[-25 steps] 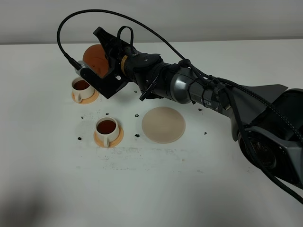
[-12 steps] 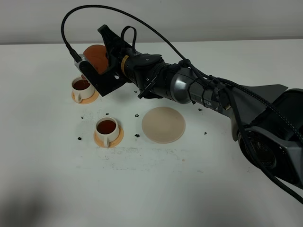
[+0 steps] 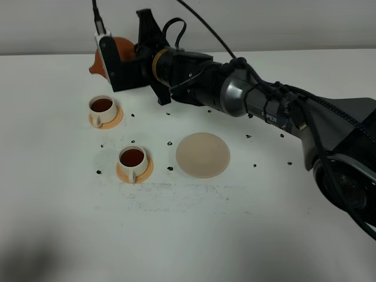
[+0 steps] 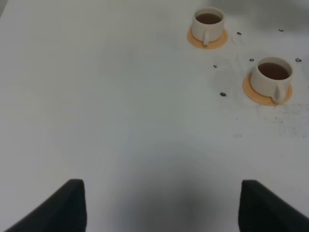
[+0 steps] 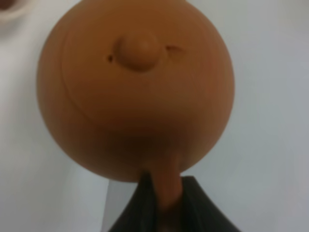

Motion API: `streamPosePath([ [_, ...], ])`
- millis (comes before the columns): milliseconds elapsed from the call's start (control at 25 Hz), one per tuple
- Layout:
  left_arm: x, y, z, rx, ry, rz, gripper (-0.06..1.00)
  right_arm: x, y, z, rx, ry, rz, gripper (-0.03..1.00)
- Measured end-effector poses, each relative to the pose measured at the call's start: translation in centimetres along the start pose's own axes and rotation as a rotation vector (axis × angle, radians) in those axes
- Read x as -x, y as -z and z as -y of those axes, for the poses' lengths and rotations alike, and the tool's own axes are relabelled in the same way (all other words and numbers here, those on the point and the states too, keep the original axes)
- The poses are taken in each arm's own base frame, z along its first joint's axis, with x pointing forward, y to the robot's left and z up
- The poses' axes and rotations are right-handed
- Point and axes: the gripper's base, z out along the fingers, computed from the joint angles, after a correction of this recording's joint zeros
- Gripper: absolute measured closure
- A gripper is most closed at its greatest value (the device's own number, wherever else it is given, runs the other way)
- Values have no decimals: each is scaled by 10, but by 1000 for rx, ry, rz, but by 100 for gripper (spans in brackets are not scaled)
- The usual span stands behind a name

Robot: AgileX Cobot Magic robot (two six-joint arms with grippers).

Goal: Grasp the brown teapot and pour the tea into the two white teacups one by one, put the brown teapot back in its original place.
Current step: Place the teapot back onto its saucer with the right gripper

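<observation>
The brown teapot point(image 3: 111, 48) hangs in the air at the table's far left, behind the far white teacup point(image 3: 101, 106). My right gripper point(image 3: 130, 59) is shut on its loop handle. In the right wrist view the teapot point(image 5: 135, 82) fills the frame lid-up, with the fingers point(image 5: 145, 205) clamped on the handle. Both teacups hold dark tea; the near teacup point(image 3: 132, 158) sits on its orange saucer beside the beige coaster point(image 3: 202, 154), which lies bare. My left gripper point(image 4: 161, 208) is open over bare table, well short of the teacups point(image 4: 208, 21) point(image 4: 273, 77).
Small dark specks point(image 3: 170, 168) are scattered on the white table point(image 3: 194, 229) around the cups and coaster. The right arm point(image 3: 264, 103) stretches across the far half of the table from the right, above and behind the coaster.
The right arm has lifted the teapot up and back from above the far teacup and turned it from tilted towards level. The cups and coaster have not moved.
</observation>
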Motion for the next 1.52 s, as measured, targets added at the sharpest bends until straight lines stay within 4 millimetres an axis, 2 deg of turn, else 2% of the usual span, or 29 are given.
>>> streamPosePath([
  [80,0,0,0,0,0,0,28,-1,11,12,21,-163,-8,85],
  [200,0,0,0,0,0,0,28,-9,20,16,104,-370,-44,85],
  [400,0,0,0,0,0,0,28,-24,23,3,309,-628,-120,85],
  [520,0,0,0,0,0,0,28,-31,22,-4,367,-711,-137,85],
  [760,0,0,0,0,0,0,28,-38,18,-20,421,-772,-161,85],
  [1200,0,0,0,0,0,0,28,-43,-10,-66,514,-827,-210,85],
  [1400,0,0,0,0,0,0,28,-43,-8,-62,511,-840,-203,85],
  [1520,0,0,0,0,0,0,28,-40,4,-46,498,-843,-190,85],
])
